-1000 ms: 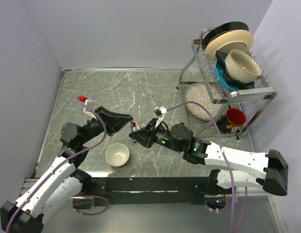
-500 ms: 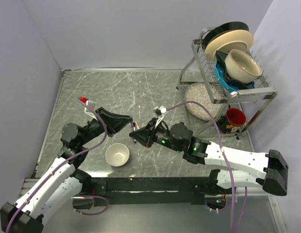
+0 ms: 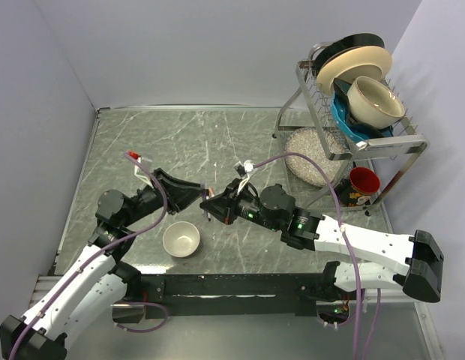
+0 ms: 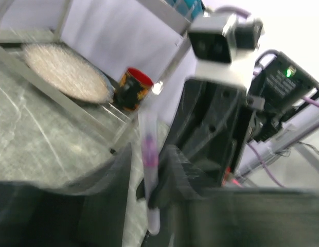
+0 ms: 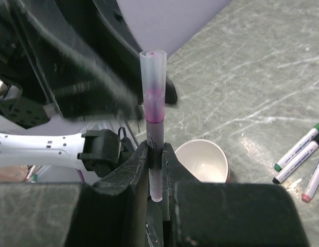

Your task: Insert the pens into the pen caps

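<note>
Over the table, your right gripper pinches the pen upright, left gripper parted around its top; capping looks finished, so close left on the pen again.

1. The table is dark grey-green, streaked with white like marble.
2. The held pen is milky and translucent with a magenta band inside. The right tool is black.
3. The loose pens are white-grey: a green-ended pen, a black-ended pen and a pinkish-red-ended pen.
4. The bowl is creamy white.
5. The rack is shiny chrome, and its dishes are black, cream and teal.
6. The cup is red with a dark print.
</note>
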Available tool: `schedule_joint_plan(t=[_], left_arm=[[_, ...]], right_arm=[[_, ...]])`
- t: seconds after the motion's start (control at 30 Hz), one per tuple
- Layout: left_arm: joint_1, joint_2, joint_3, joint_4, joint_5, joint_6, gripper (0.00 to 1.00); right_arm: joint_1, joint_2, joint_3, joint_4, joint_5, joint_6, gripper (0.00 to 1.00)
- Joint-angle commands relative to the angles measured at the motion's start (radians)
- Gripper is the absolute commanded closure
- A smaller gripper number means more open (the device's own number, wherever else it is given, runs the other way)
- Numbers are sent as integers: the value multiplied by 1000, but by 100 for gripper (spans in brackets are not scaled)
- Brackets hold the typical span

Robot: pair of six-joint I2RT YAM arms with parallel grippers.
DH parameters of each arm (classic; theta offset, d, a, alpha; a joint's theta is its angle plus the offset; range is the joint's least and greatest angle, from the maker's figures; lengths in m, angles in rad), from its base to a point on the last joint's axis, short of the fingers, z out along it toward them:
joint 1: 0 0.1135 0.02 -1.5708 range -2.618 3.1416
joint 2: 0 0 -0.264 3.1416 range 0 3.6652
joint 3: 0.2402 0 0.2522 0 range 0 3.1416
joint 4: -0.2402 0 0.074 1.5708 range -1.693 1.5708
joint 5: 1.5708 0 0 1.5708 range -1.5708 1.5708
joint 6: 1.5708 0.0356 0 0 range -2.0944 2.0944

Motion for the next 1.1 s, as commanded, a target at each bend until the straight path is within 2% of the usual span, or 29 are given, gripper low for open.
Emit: schedule_joint_plan(t=[0.0,0.07,0.27,0.4,0.6,0.7,0.73,0.8,0.87,1.07], left_arm=[[-3,-24,47,-86,49,32,48],[-3,-16,70,-109,36,45,37],[-3,30,144,-149,26,83,29],[-3,62,196,-171,18,105,28],[-3,95,242,-180,20,117,35],[-3,104,248,-180,35,117,46],[-3,105,247,-180,42,115,70],[-3,107,235,-176,81,108,98],[-3,102,192,-136,149,83,99],[-5,70,49,-27,190,-72,99]], right_arm=[[-19,-11,72,77,-24,-28,100],[-19,-11,62,82,-57,-27,100],[-18,-8,39,85,-108,-4,100],[-18,-8,39,76,-132,-7,100],[-18,-11,36,68,-150,-8,100],[-18,-10,34,68,-151,-7,100],[-18,-8,36,66,-144,-5,100],[-19,-10,39,65,-135,-5,100],[-21,-14,49,66,-85,10,100],[-64,-16,89,158,-32,21,100]])
